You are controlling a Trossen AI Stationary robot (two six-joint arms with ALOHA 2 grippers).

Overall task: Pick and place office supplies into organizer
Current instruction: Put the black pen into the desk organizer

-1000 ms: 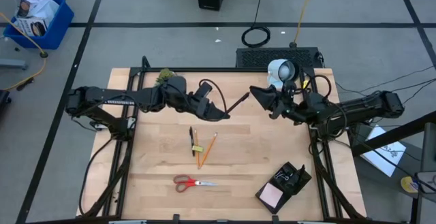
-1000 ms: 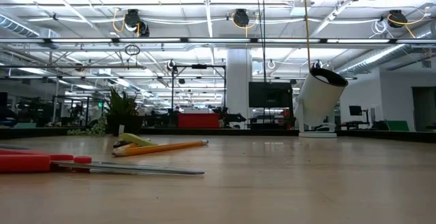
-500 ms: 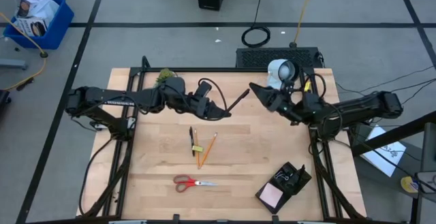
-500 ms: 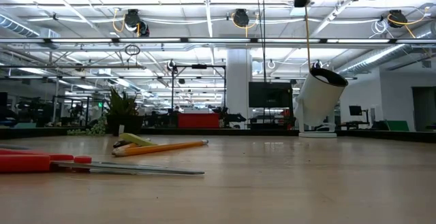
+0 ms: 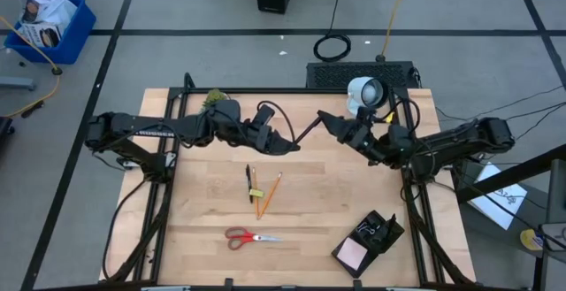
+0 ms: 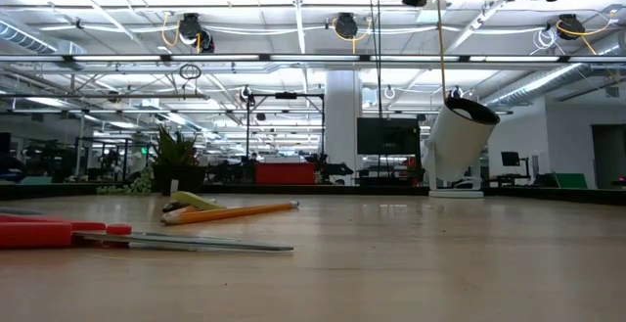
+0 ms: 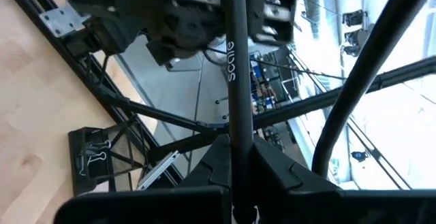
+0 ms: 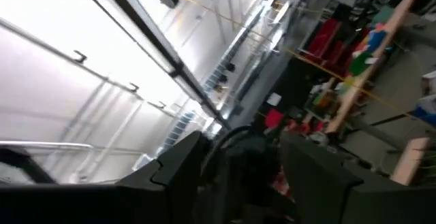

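Black slim plastic pen (image 5: 306, 133) is in mid-air, not on the wood. The left pincer (image 5: 285, 143) is clamped narrow on its near end, and the barrel slants from those fingers towards the right pincer (image 5: 327, 121).

Your risk is the hand-over. The right pincer stands wide, its dark fingers either side of the pen's far tip, and you cannot tell from above whether they touch it. If you let go on the left before the right has closed squarely, the pen drops to the bare table below both pincers. A grip on the very tip could also let it swing or slip out. Push the right arm on too far and it levers the pen against the left fingers.

Both arms reach inward and are raised well above the table, wrists nearly facing each other. The right one is just in front of the round white lamp (image 5: 364, 92).

The black rectangular compartment organizer (image 5: 386, 227) sits well apart – down on the right pincer's own side, nearer the front edge. The red-handled steel scissors (image 5: 251, 236) and orange-yellow wooden pencils (image 5: 272, 191) lie below and forward of the left pincer, untouched.
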